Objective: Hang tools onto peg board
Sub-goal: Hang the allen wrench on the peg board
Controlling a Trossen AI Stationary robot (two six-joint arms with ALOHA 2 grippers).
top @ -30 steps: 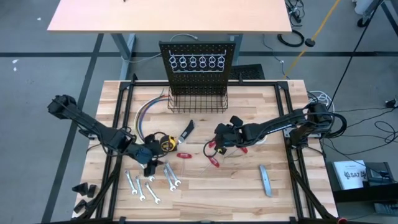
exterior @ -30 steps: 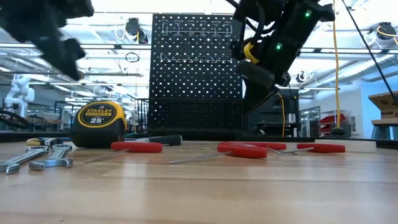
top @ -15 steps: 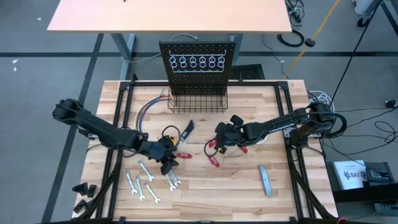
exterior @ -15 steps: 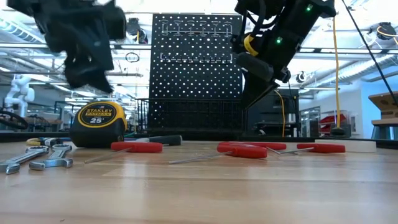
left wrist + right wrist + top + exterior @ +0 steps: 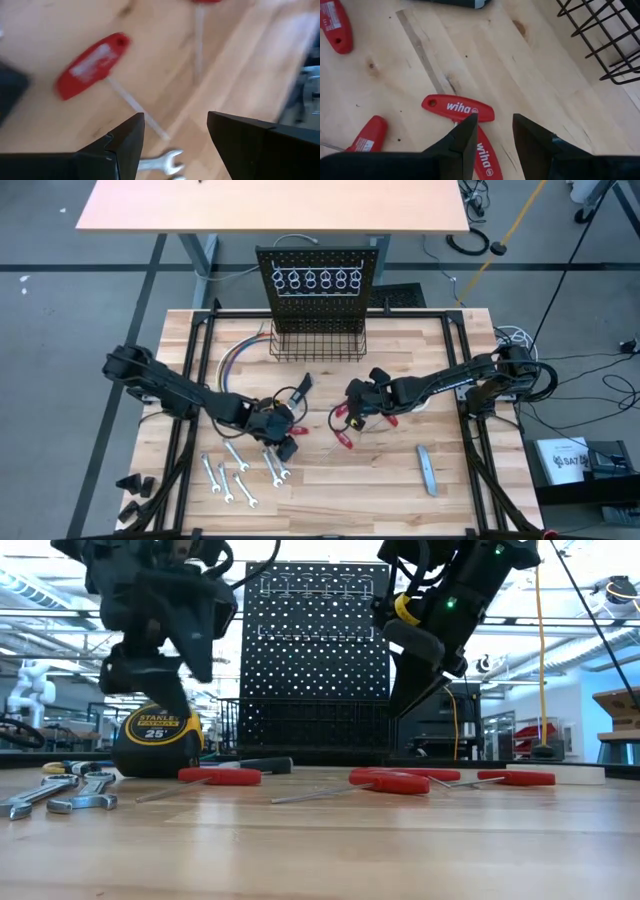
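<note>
High view shows the peg board point(image 5: 318, 280) standing upright at the desk's point(image 5: 450, 490) 12 o'clock edge, its ring holders point(image 5: 318, 279) in a row and a wire basket point(image 5: 318, 343) at its base. Coloured wires point(image 5: 236, 358) lie at 9 o'clock of the basket.

The left hand point(image 5: 287, 442) hangs just above the desk's middle, with a red-handled tool point(image 5: 296, 430) beside it. In the left wrist view its fingers point(image 5: 125, 145) stand apart and hold nothing; a red-handled tool point(image 5: 92, 65) with a thin shaft lies beyond them, and a wrench end point(image 5: 162, 162) shows between them. The yellow tape measure point(image 5: 157, 739) sits under that arm in the low view. The black-handled knife point(image 5: 303, 388) lies at 12 o'clock of the left hand, and the wrenches point(image 5: 243, 476) are spread at its 7 o'clock.

The right hand point(image 5: 357, 402) hovers at 3 o'clock of the left hand, over a cluster of red-handled tools point(image 5: 345, 427). In the right wrist view its fingers point(image 5: 465, 140) are parted a little around no tool, above 2 crossed red handles point(image 5: 458, 109). A grey bar point(image 5: 427, 469) lies alone toward 5 o'clock of the desk.

All tools rest on the desk; none hangs on the board.
</note>
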